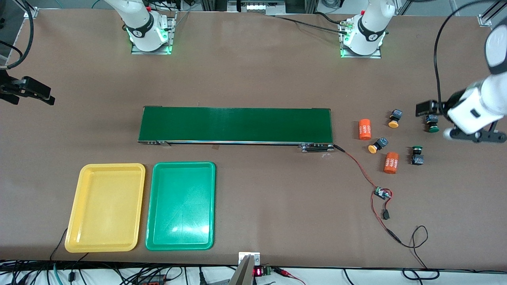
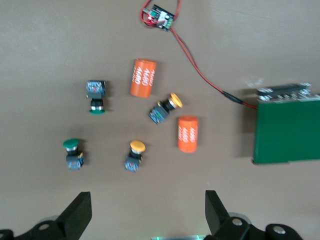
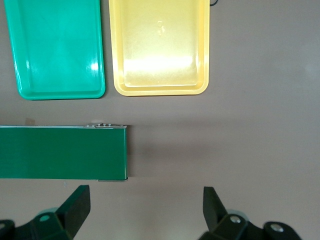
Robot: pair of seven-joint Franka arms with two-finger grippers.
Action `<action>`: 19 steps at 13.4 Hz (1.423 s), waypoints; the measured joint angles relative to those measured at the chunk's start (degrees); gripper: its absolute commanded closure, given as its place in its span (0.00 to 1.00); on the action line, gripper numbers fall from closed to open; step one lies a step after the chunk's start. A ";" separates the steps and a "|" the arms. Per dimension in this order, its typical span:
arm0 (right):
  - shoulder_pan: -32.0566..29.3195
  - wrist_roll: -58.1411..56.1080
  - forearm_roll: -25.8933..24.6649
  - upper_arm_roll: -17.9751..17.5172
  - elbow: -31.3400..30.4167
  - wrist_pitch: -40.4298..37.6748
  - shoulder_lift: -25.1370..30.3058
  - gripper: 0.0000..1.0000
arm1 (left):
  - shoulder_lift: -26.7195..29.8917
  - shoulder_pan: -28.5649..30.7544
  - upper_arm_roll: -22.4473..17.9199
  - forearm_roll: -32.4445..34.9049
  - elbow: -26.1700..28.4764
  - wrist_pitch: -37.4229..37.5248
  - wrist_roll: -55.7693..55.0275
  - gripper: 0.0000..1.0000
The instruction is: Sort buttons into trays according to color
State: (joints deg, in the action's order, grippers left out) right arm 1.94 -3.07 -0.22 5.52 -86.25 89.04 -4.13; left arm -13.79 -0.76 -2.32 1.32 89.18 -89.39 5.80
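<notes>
The front view took in the whole desk: the yellow tray (image 1: pixel 105 208) and green tray (image 1: pixel 180 206) lay side by side by the desk edge nearest the camera, toward the right arm's end. All four buttons (image 1: pixel 395 118) lay scattered among two orange cylinders (image 1: pixel 365 129) near the left arm's end, past the conveyor belt (image 1: pixel 236 125). The left wrist view showed the left end effector (image 2: pixel 147 215) spread wide above the buttons. The right end effector (image 3: pixel 145 212), fingers apart, hung over bare desk beside the belt's end.

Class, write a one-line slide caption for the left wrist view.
Open left pincer over four buttons, two orange cylinders and the belt's end.
</notes>
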 measured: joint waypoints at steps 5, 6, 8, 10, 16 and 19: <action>-0.55 0.05 -0.02 0.34 -0.72 0.32 -0.01 0.00 | -7.64 1.77 0.00 0.00 9.75 -24.94 6.03 0.00; -1.11 0.06 -0.02 0.50 -0.77 0.46 0.06 0.00 | -8.09 1.75 0.02 0.00 13.33 -31.76 7.17 0.00; -1.94 0.05 -0.02 0.66 -0.73 0.60 0.74 0.00 | -9.32 1.75 0.03 0.00 20.03 -44.27 9.45 0.00; -1.95 0.04 -0.02 0.59 -0.69 0.52 2.45 0.00 | -11.35 1.75 0.03 0.00 23.90 -51.91 10.50 0.00; -1.22 -0.01 0.08 -0.43 -2.21 2.00 -3.35 0.00 | -17.06 1.85 0.02 0.00 24.85 -55.91 11.60 0.08; -0.88 -0.01 0.01 -0.43 -1.08 4.64 -4.49 0.00 | -17.86 2.00 0.01 0.00 24.84 -56.32 11.70 0.64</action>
State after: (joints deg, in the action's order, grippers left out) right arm 1.06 -3.09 -0.22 5.09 -87.33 93.69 -8.62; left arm -31.65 1.24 -2.31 1.32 114.02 -145.71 17.51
